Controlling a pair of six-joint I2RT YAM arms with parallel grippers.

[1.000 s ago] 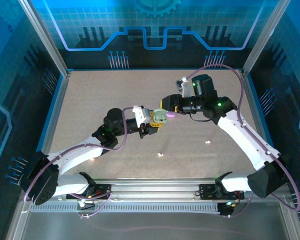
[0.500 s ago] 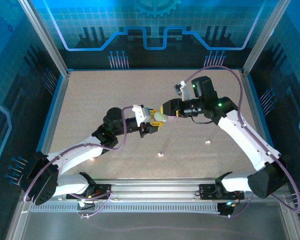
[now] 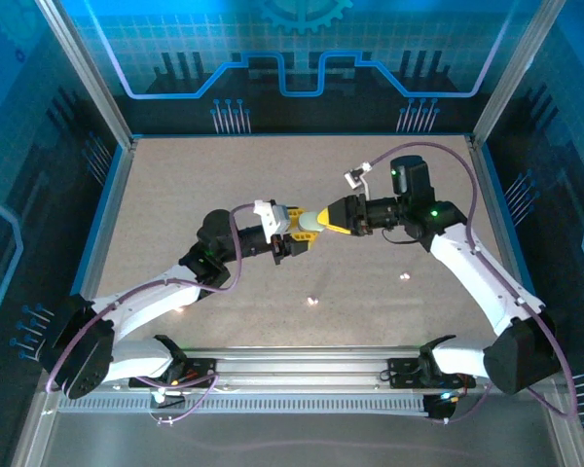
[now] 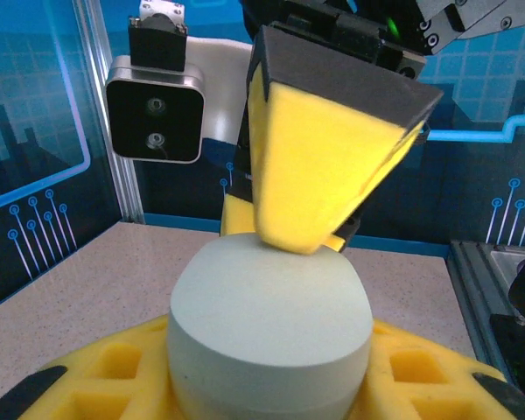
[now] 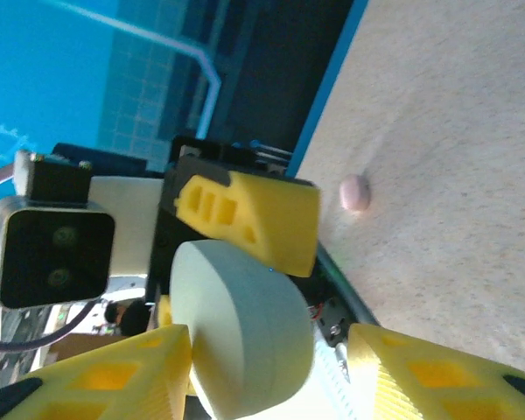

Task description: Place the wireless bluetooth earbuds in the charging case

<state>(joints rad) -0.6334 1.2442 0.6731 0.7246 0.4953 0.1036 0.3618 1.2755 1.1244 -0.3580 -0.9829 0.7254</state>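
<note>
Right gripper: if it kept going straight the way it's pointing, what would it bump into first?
The pale charging case, gripped by the left gripper right in front of it. The right gripper's open fingers straddle it, one yellow finger seemingly touching its edge, so contact would come almost at once.

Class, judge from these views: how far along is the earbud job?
Done: the left gripper holds the charging case off the table. In hand: the right gripper straddles the closed case, its jaws not yet shut on it. Left: unclear, as no earbuds can be made out on the table.
</note>
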